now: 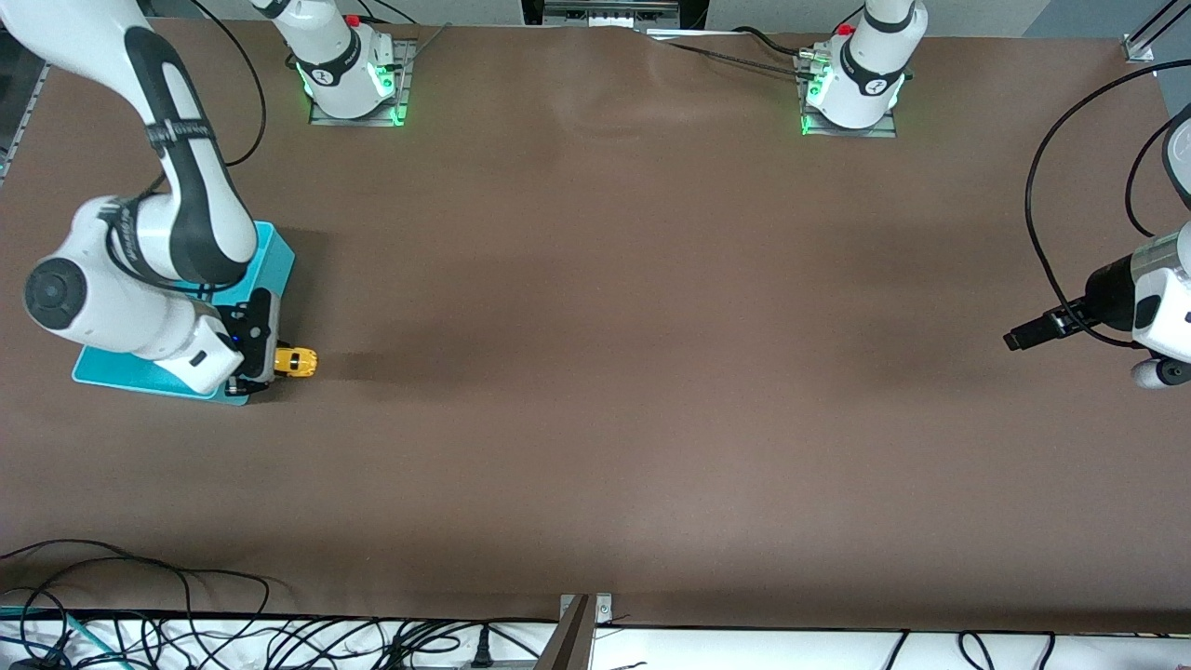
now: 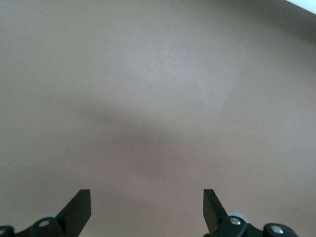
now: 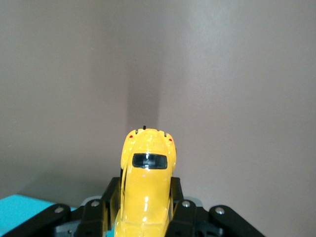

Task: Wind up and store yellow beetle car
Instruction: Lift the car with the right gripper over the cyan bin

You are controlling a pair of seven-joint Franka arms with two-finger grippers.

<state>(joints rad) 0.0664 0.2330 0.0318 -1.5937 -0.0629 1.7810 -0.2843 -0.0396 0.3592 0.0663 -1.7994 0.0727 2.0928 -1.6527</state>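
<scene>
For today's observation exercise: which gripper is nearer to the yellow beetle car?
Right. The right gripper is shut on the yellow beetle car beside the teal bin. The left gripper waits open over bare table at the left arm's end.

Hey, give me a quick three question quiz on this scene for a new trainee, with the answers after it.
1. True or false: the right gripper is shut on the yellow beetle car.
2. Where is the car in the front view?
A. In the middle of the table
B. Beside the teal bin, toward the right arm's end of the table
C. Under the left gripper
3. Fill in: the left arm waits at its own end of the table with its fingers ____.

Key
1. True: a finger sits against each side of the car.
2. B
3. open, with only bare brown table below them.
</scene>
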